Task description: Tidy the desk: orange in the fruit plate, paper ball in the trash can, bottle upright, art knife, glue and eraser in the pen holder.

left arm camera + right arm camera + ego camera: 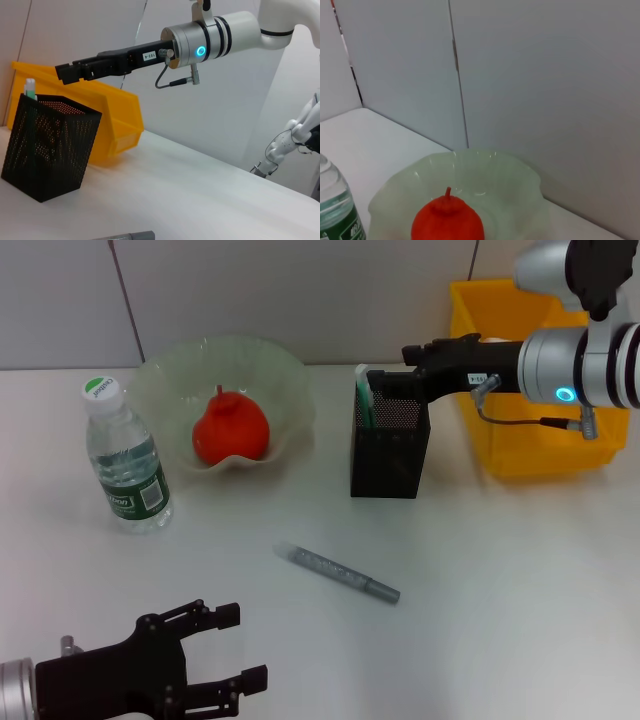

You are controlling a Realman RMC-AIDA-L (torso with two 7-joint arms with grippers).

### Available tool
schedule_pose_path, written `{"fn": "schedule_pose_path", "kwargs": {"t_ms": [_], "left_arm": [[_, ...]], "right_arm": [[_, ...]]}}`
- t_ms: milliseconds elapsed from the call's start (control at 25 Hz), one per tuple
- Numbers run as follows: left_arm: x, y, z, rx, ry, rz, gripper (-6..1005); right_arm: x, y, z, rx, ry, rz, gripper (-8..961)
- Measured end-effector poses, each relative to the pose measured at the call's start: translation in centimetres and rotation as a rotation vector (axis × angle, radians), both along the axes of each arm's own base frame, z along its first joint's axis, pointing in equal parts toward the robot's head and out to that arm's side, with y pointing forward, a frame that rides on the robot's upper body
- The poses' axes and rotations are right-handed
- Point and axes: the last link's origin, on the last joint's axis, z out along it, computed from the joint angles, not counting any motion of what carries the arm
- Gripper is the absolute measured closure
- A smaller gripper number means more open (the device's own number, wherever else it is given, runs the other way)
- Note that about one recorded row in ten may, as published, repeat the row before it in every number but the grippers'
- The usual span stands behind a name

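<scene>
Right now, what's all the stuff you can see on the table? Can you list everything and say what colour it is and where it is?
Lumpy red-orange orange: one, red-orange, inside the bowl.
Wavy-rimmed pale-green glass fruit plate: one, pale green, far left-centre of the table.
Clear plastic water bottle: one, clear with green label and white-and-green cap, standing upright left of the bowl.
Square black metal-mesh pen holder: one, black, centre, with a green-and-white item sticking out.
Bright yellow plastic trash can: one, yellow, far right.
Grey pen-shaped tool: one, grey, lying flat near the middle front.
White table: one, white.
Right gripper: black, above the pen holder.
Left gripper: black, fingers open, near front left.
</scene>
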Motion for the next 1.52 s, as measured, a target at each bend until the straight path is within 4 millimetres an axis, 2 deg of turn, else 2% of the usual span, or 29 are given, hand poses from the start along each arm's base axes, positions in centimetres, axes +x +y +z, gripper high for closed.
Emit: {"fn": "schedule_pose_path", "kwargs": {"t_ms": [40, 200, 320, 520, 560, 920, 1040, 1120, 1160, 1200, 1520], "left_arm": [[0.0, 0.0, 0.0, 0.001, 0.000, -0.001, 139], [0.1, 0.0, 0.0, 0.002, 0.000, -0.007, 139], [0.1, 0.1, 0.0, 0.001, -0.001, -0.008, 139], [0.1, 0.0, 0.0, 0.000, -0.002, -0.005, 138], [0.1, 0.0, 0.0, 0.000, -0.002, -0.004, 138], [-0.1, -0.1, -0.1, 0.002, 0.004, 0.005, 138], [-0.2, -0.2, -0.1, 0.002, 0.004, 0.011, 138], [-0.4, -0.2, 0.0, 0.008, 0.011, 0.014, 139], [-0.4, -0.2, -0.1, 0.009, 0.014, 0.015, 139], [-0.5, -0.2, -0.1, 0.009, 0.018, 0.017, 139], [-0.6, -0.3, -0.1, 0.009, 0.020, 0.022, 138]], "right_arm": [[0.0, 0.0, 0.0, 0.001, 0.001, -0.001, 503], [-0.3, 0.1, 0.2, 0.007, 0.010, 0.005, 266], [-0.5, 0.1, 0.4, 0.012, 0.013, 0.011, 256], [-2.0, -0.6, 1.1, 0.001, 0.062, 0.064, 243], [-2.9, -1.4, 1.3, -0.049, 0.095, 0.103, 243], [-5.8, -4.6, 0.8, -0.293, 0.112, 0.218, 244], [-6.7, -5.1, 0.2, -0.387, 0.053, 0.212, 244], [-7.2, -5.0, -0.6, -0.443, -0.043, 0.171, 244], [-7.6, -4.7, -1.6, -0.472, -0.147, 0.120, 245], [-7.6, -4.7, -1.6, -0.472, -0.147, 0.120, 245], [-8.4, -4.0, -6.0, -0.485, -0.511, -0.001, 245]]}}
